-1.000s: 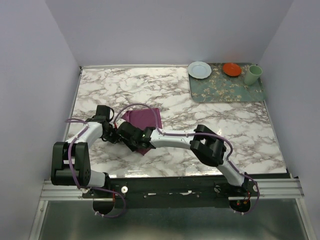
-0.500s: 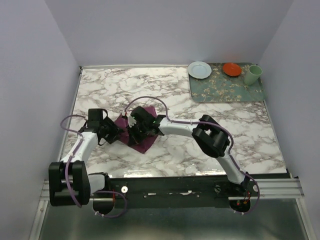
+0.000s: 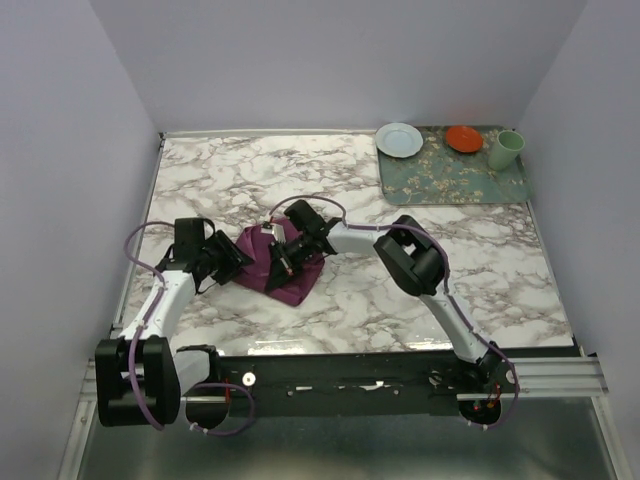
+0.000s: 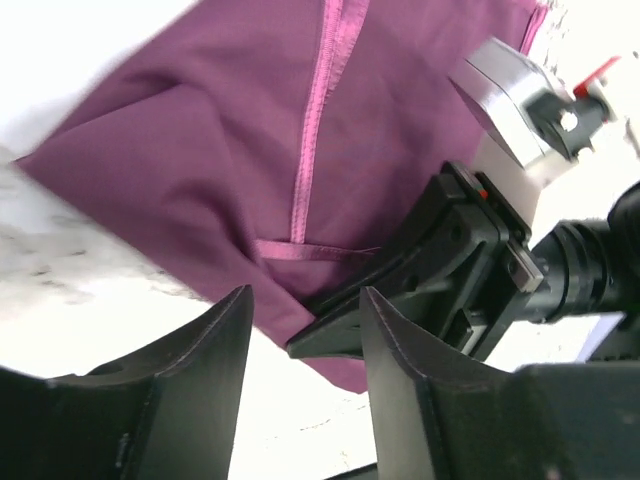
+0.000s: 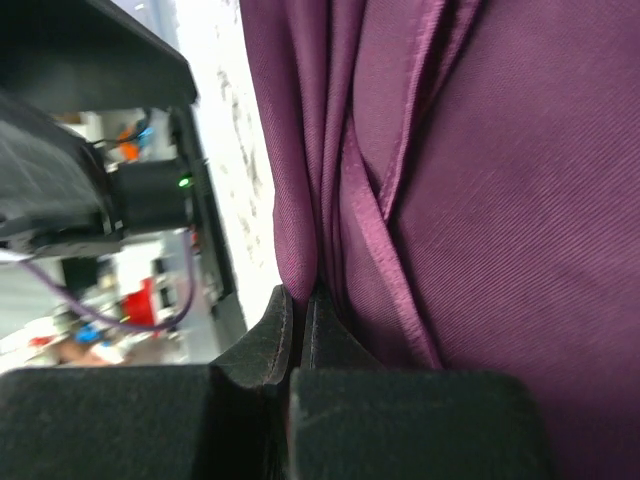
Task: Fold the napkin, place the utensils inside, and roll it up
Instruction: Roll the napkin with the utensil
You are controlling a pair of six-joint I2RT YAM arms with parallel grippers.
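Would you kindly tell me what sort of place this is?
Likely a robot test cell staged for dining: plain walls box in a marble-look table, arms bolted to a rail, a mat with plate and cup.

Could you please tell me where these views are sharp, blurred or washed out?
Top external view: evenly lit and sharp, with soft glare on the marble table near its front edge. Left wrist view: the table is blown out to white, the napkin crisp. Right wrist view: napkin weave sharp, the right gripper's fingertips and the left background blurred.
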